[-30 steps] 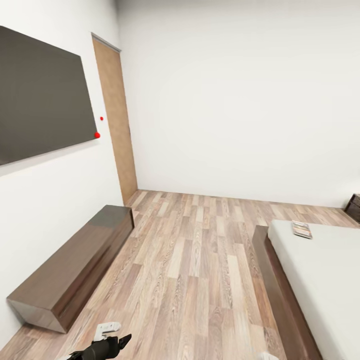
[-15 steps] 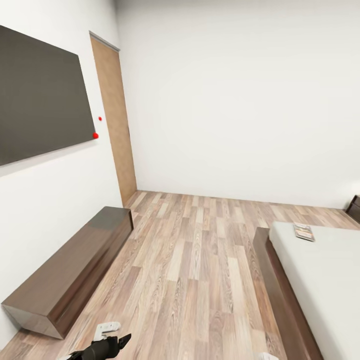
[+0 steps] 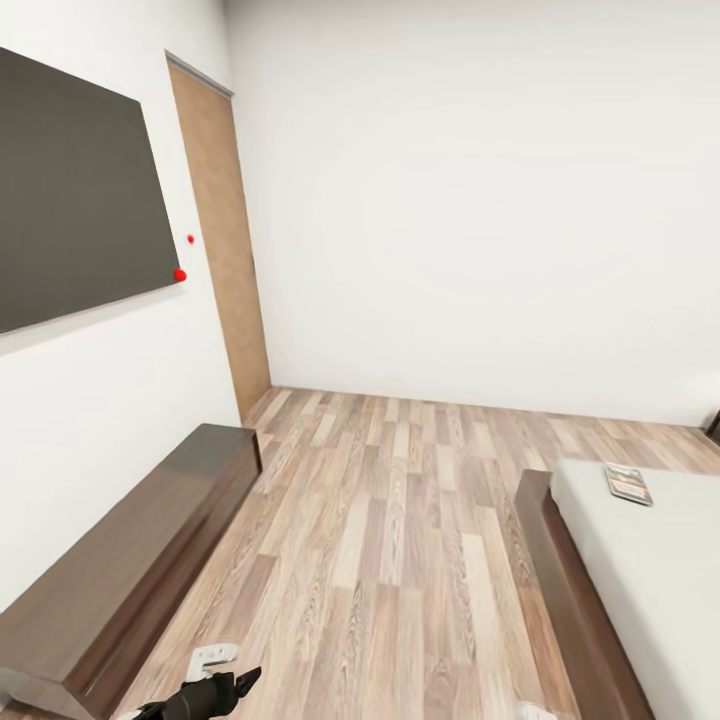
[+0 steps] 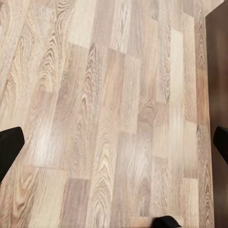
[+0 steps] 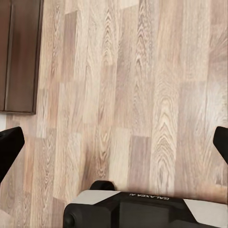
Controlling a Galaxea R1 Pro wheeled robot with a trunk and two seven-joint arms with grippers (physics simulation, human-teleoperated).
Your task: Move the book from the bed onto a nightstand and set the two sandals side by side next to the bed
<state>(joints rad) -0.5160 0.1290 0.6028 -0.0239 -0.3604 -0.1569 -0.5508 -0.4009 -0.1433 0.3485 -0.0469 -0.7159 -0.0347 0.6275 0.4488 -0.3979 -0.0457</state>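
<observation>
On the bed at right, book

From the head we look forward and down across the wood-plank floor toward a white corner. Both wrist cameras look down along their spread fingertips at close range; beyond the jaws lies that same floor, shared by all views

White lettering, seemingly "GALAXEA", stands on the robot's dark base; the book's cover is unreadable.
</observation>
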